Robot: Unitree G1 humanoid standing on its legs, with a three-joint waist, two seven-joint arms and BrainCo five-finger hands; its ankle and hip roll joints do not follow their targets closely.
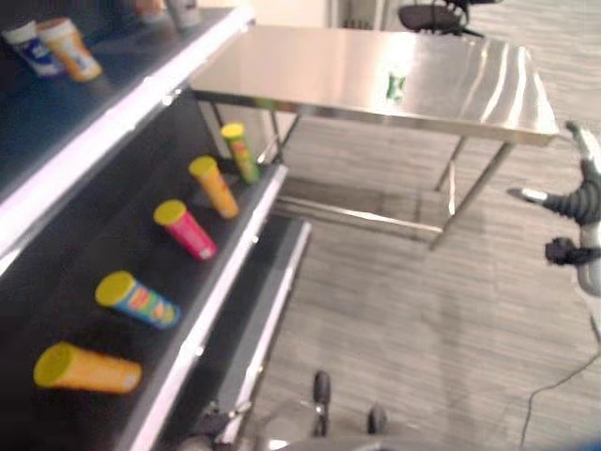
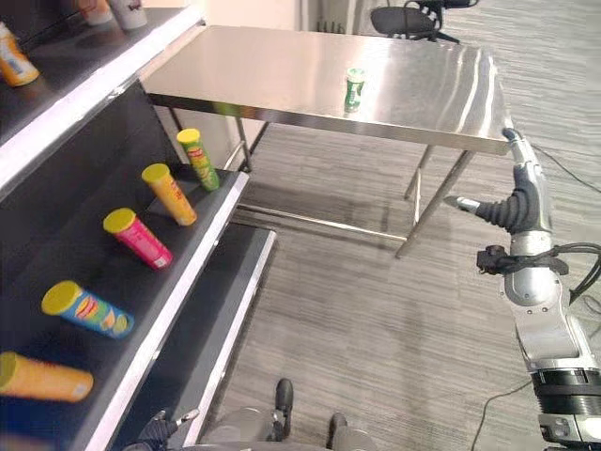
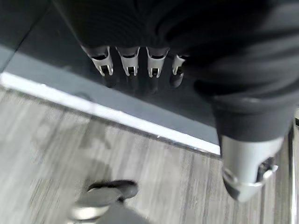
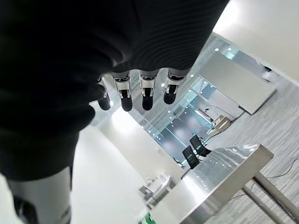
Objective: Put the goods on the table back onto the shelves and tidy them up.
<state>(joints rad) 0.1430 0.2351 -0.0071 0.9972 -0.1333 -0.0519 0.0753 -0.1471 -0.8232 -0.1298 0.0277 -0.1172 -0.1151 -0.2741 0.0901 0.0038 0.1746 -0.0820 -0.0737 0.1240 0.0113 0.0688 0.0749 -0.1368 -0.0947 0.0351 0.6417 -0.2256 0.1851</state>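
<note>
A small green can point(image 2: 354, 87) stands upright by itself on the steel table point(image 2: 282, 70), near the middle of the front edge. My right hand point(image 2: 519, 202) is raised in the air off the table's near right corner, well short of the can, open with straight fingers point(image 4: 135, 91) and nothing in it. The same can point(image 4: 147, 218) shows small past those fingers. My left hand point(image 3: 131, 63) hangs open and holds nothing, low over the dark bottom shelf point(image 3: 56, 70) at its white front edge.
The shelf unit point(image 2: 178, 282) runs along my left. On its middle shelf stand a green tube point(image 2: 199, 158), a yellow one point(image 2: 170, 194), a pink one point(image 2: 139, 239), a blue one point(image 2: 86, 310) and an orange one point(image 2: 42, 376). Cups point(image 1: 70, 47) stand on the top shelf. A black chair point(image 2: 408, 19) is behind the table.
</note>
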